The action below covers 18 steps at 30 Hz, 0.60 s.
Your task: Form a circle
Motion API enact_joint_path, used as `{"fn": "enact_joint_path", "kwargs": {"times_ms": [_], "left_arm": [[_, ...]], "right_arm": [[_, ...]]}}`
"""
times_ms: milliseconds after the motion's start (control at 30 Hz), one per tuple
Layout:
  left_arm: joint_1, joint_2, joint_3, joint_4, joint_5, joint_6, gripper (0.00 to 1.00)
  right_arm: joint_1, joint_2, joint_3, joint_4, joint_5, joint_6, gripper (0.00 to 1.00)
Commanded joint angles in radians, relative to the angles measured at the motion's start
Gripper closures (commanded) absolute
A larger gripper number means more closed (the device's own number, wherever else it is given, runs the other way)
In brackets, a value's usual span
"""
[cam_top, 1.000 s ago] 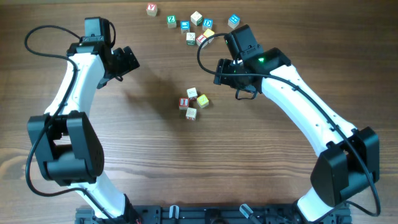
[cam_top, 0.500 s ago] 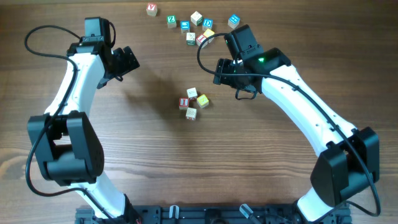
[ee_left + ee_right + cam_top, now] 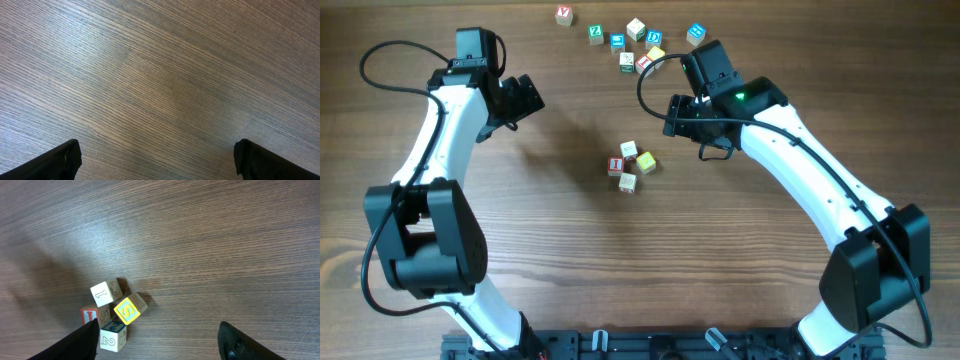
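Over on the left, the left gripper (image 3: 156, 160) hangs above bare wood, up toward the far side of the table (image 3: 520, 230). Its jaws are spread wide with nothing between them, and its own camera sees only the grain and the two dark fingertips (image 3: 65, 159) at the lower corners.

Near the middle of the table sits the circle (image 3: 631, 165), a tight little huddle of four letter cubes. From the right wrist camera I can pick them out: a white cube (image 3: 102, 294) with a 1 on it, a yellow-faced S (image 3: 127, 311), a red-lettered cube (image 3: 90, 316) and a pale cube (image 3: 114, 334) with blue lettering and a 2. They sit close together, with a small gap in the middle.

Along the far edge lies a loose scatter of cubes (image 3: 636, 30), well apart from the huddle.

On the right, the right gripper (image 3: 157, 341) hovers near the circle, up and to its right when seen from overhead. Its jaws stand apart and grip nothing. In the wrist view one finger (image 3: 85, 339) overlaps the red-lettered cube; whether it touches, I cannot tell. A green light (image 3: 740, 97) glows on that arm
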Motion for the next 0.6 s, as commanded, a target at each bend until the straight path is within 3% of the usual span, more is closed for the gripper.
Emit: {"fn": "enact_joint_path", "kwargs": {"times_ms": [0,267,567], "left_arm": [[0.003,-0.017,0.011,0.0,0.001,0.005,0.0],[0.003,-0.017,0.011,0.0,0.001,0.005,0.0],[0.003,-0.017,0.011,0.0,0.001,0.005,0.0]], "right_arm": [[0.004,0.003,-0.007,-0.001,0.024,-0.002,0.23],[0.004,0.002,-0.007,0.01,0.058,-0.002,0.19],[0.0,0.005,-0.007,0.119,0.359,-0.045,0.26]]}}
